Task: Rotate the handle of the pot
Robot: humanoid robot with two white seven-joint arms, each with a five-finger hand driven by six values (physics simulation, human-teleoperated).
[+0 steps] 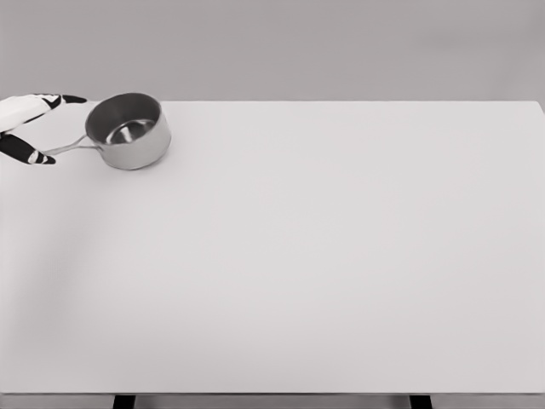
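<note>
A small steel pot (128, 130) is being shown upright at the far left corner of the white counter (324, 256). Its thin handle (72, 148) is being pointed to the left, toward the picture's edge. The left hand (30, 128) is being seen at that edge, only partly in view. One of its fingers (51, 101) is being stretched above the handle, near the pot's rim, and another is being laid just beside the handle's end, below it.

Upright steel pot (129, 130), handle (70, 148) leftward
</note>
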